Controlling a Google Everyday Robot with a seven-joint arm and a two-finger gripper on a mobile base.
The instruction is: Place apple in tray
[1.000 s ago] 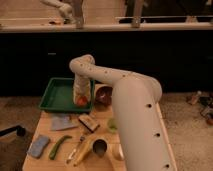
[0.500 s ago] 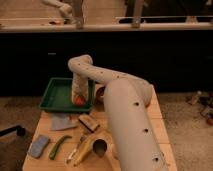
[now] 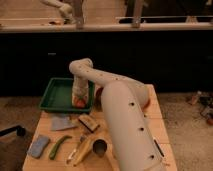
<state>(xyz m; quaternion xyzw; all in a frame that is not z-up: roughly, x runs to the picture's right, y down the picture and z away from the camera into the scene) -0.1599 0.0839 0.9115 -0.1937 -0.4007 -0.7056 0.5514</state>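
Compared with half a second ago, the arm has moved a little further down, and the apple [image 3: 79, 102] now sits lower, at the near right corner of the tray [image 3: 56, 95], just inside or on its sloping rim. Judgement: the carry phase is essentially over and the task stands at the release stage.

The tool [image 3: 80, 99] points downward over that corner of the tray, left of centre in the frame. The apple shows directly beneath it, in contact with its tip, and the tool appears nearly closed; whether the apple already rests on the tray floor cannot be determined.

Elsewhere on the worktop [image 3: 55, 131], lower left, lie a blue-grey cloth [image 3: 38, 146], a green elongated item [image 3: 58, 147] and a brown packet [image 3: 88, 123], the packet close to the tray corner.
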